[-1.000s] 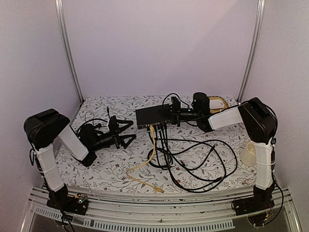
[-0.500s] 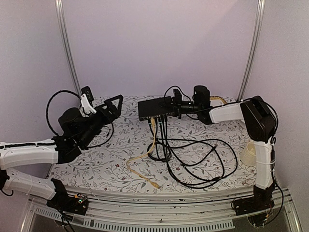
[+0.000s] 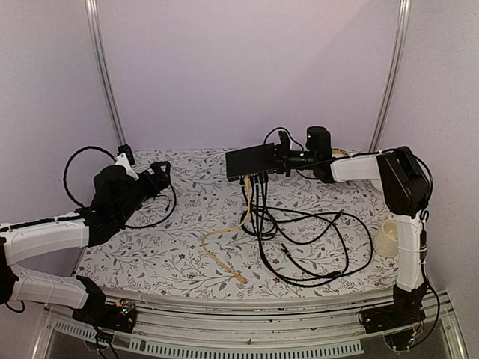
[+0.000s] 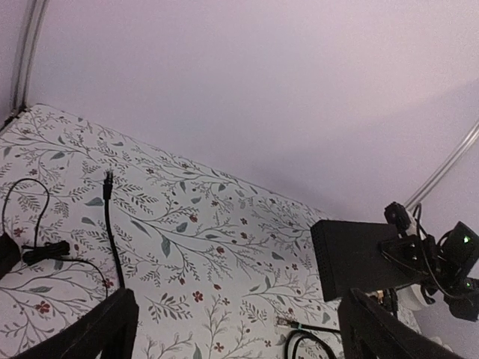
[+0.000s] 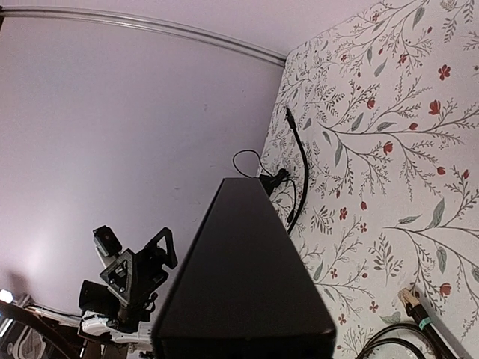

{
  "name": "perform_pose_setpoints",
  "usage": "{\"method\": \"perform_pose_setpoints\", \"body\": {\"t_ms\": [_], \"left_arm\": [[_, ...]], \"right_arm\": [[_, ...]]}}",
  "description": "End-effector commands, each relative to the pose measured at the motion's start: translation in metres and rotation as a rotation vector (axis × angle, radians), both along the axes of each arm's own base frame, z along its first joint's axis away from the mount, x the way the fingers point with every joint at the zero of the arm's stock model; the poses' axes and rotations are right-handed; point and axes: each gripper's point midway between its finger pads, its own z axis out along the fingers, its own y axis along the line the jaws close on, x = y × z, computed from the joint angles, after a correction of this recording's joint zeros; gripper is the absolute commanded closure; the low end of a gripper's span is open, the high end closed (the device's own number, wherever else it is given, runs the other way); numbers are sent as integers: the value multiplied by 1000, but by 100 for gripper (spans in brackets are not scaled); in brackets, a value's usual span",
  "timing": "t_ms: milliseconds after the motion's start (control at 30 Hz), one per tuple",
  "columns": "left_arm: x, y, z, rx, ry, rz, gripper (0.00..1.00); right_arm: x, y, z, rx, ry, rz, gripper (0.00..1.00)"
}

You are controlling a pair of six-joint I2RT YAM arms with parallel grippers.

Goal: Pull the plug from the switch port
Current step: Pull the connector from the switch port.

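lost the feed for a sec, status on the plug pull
Left jaws open, empty. Right jaws shut on the switch at one end. Yellow cable and black cables run into its near edge, bunched together.

**cable_guy:** Room to reach the switch (image 3: 251, 161) from the left?

**benchrat:** Yep, open floral cloth (image 3: 198, 198) there. Front's clogged by black cables (image 3: 260, 213) and a yellow cable (image 3: 223, 235), right gripper (image 3: 281, 155) hogs the right end.

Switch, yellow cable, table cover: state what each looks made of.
The switch: matte black metal or hard plastic, flat faces, sharp edges. The yellow cable: probably flexible plastic jacket, curving loosely. The table cover: floral-printed cloth or vinyl, unclear which.
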Motion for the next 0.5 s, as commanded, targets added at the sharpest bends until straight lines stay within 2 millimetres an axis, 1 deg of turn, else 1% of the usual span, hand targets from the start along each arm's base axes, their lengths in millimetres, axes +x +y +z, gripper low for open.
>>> {"method": "perform_pose_setpoints", "body": {"t_ms": [0, 33, 100, 167, 267, 367, 467], "left_arm": [[-20, -53, 5, -106, -48, -424, 7], [-26, -60, 2, -121, -50, -475, 9], [-36, -75, -2, -141, -58, -588, 13], [-45, -90, -2, -153, -75, -695, 18], [-51, -109, -6, -210, -60, -818, 25], [-59, -128, -2, -265, -58, -955, 28], [-62, -137, -4, -314, -38, -1023, 28]], "right_arm": [[-5, 14, 34, 37, -93, 8, 98], [-7, 18, 33, 37, -92, 10, 98], [-18, 27, 38, 72, -89, 40, 98], [-28, 35, 42, 106, -55, 74, 98], [-38, 44, 37, 112, -19, 115, 98], [-49, 50, 35, 120, -1, 134, 98], [-61, 54, 35, 142, 18, 159, 98]]}}
